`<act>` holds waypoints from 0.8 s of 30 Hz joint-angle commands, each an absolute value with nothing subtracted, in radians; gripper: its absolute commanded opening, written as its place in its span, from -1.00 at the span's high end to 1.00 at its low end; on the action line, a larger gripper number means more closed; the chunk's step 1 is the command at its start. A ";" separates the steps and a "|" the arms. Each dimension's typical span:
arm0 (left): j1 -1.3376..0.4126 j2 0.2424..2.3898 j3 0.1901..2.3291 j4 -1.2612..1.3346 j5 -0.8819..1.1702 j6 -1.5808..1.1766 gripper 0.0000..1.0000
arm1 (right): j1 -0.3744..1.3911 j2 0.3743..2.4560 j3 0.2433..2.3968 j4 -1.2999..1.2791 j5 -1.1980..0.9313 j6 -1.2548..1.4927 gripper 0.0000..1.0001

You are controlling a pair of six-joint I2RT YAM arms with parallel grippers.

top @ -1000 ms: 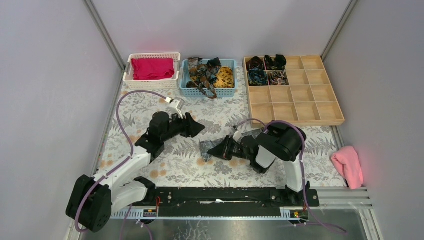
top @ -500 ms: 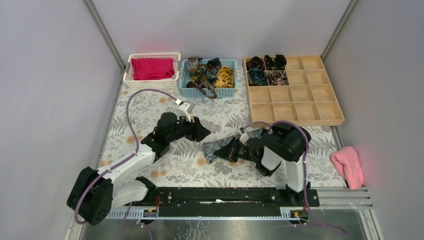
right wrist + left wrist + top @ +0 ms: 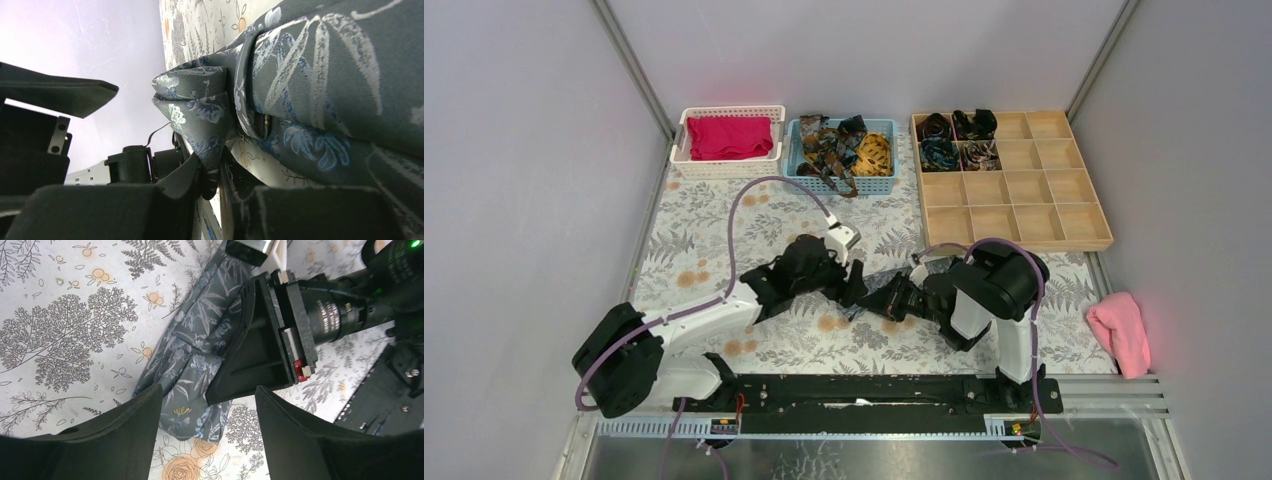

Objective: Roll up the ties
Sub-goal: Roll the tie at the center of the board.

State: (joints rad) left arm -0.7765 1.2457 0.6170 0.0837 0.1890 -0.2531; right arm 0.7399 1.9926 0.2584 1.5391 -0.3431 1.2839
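A grey tie (image 3: pixel 192 357) with a blue leaf pattern lies partly folded on the floral table cover. My right gripper (image 3: pixel 214 187) is shut on a folded edge of this tie (image 3: pixel 310 65), and its black finger (image 3: pixel 252 357) lies over the cloth in the left wrist view. My left gripper (image 3: pixel 207 440) is open, its jaws straddling the tie's near end well above the table. In the top view the two grippers, left (image 3: pixel 856 284) and right (image 3: pixel 871 301), meet at the table's middle and hide most of the tie.
A blue basket (image 3: pixel 839 187) holds several loose ties (image 3: pixel 844 145). A white basket (image 3: pixel 724 168) holds magenta cloth. A wooden divided tray (image 3: pixel 1044 185) at back right has rolled ties (image 3: pixel 954 140) in its far-left cells. A pink cloth (image 3: pixel 1119 330) lies at the right edge.
My left arm has swung right and slightly back to the tie, its open gripper now over the tie's end. My right gripper has drawn the tie slightly right.
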 commanded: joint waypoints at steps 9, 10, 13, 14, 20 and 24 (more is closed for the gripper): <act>-0.963 1.528 0.866 -0.194 -0.120 -0.135 -0.84 | 0.688 1.980 0.288 1.501 -0.435 1.232 0.71; -0.972 1.553 0.885 -0.220 -0.131 -0.126 -0.87 | 0.688 1.982 0.291 1.500 -0.440 1.229 0.71; -0.990 1.593 0.943 -0.302 -0.207 -0.100 -0.91 | 0.688 1.984 0.298 1.494 -0.452 1.222 0.72; -0.994 1.592 0.953 -0.319 -0.251 -0.090 -0.92 | 0.688 1.987 0.302 1.492 -0.457 1.222 0.72; -0.993 1.531 0.967 -0.336 -0.334 -0.066 -0.97 | 0.683 2.007 0.343 1.416 -0.493 1.208 0.73; -0.988 1.473 0.978 -0.332 -0.402 -0.063 -0.97 | 0.683 1.982 0.396 1.254 -0.502 1.145 0.73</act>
State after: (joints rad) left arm -0.9932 1.5421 0.9413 -0.3149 -0.2962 -0.0906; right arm 0.6888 1.9965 0.3450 1.4067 -0.4702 1.2255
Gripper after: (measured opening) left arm 0.986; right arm 0.174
